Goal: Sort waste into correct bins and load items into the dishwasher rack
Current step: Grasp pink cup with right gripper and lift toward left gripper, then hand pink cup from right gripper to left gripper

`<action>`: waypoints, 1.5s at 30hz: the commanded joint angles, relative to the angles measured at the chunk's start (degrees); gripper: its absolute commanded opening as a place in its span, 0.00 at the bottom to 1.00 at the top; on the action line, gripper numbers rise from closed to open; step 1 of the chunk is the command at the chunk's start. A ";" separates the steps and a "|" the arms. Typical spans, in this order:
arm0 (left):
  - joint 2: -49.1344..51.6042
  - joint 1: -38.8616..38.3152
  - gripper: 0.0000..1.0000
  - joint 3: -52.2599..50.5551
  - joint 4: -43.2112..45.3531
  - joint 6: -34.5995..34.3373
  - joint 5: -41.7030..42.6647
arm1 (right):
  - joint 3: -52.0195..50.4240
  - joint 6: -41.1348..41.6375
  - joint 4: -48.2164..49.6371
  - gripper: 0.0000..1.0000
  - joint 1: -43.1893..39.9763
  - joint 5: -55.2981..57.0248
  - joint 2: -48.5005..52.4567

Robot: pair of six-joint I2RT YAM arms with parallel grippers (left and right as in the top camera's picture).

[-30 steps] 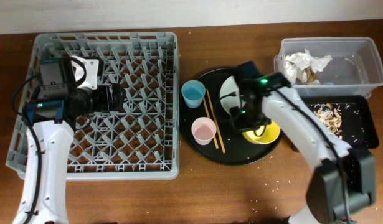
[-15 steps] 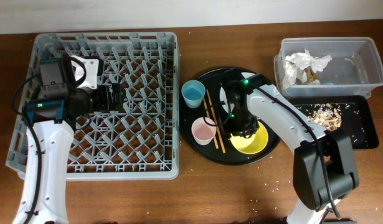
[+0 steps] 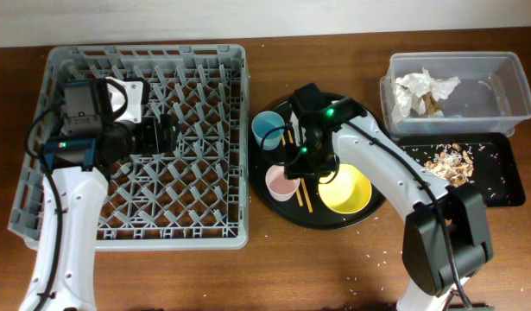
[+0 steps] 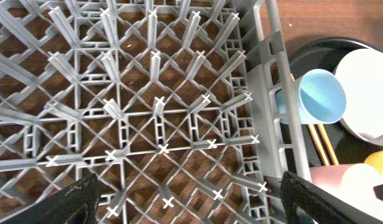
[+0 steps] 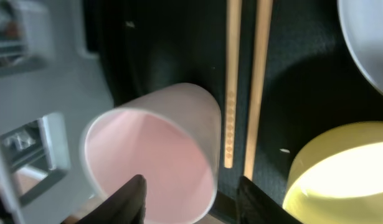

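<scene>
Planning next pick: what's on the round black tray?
On it: light blue cup, pink cup, two chopsticks, yellow bowl. The white plate is mostly covered by the right arm overhead; wrist views show its edge.

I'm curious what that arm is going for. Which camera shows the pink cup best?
The right wrist view: the pink cup fills much of the picture, rim and inside plain to see. Overhead shows it too, but small; the left wrist view catches only a slice at its bottom right corner.
</scene>
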 commanded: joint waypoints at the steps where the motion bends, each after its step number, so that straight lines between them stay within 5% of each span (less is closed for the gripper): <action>1: 1.11 -1.22 0.89 0.66 -0.09 -5.09 0.85 | -3.80 4.96 2.05 0.34 0.42 5.18 -0.02; 8: 4.50 -1.22 0.89 0.66 -2.69 -16.50 0.85 | -4.48 4.92 3.82 0.04 0.42 5.42 0.00; 18: 5.88 -1.20 0.89 0.66 -3.85 -19.76 8.22 | -3.93 3.06 3.82 0.04 -0.68 -0.85 -0.76; 21: 5.90 -1.20 0.89 0.66 -3.19 -19.71 17.51 | -3.02 1.42 4.07 0.04 -4.24 -9.16 -4.98; 24: 6.23 -1.16 0.99 0.63 -1.79 -19.71 26.12 | -2.95 -1.60 5.92 0.04 -11.21 -19.58 -11.10; 31: 10.08 -1.16 1.00 0.55 8.81 -19.85 51.49 | -2.97 -1.09 21.92 0.04 -18.73 -47.34 -12.20; 45: 13.33 -1.22 0.98 0.55 15.32 -20.28 69.42 | -2.97 13.14 44.96 0.04 -6.84 -44.96 -4.70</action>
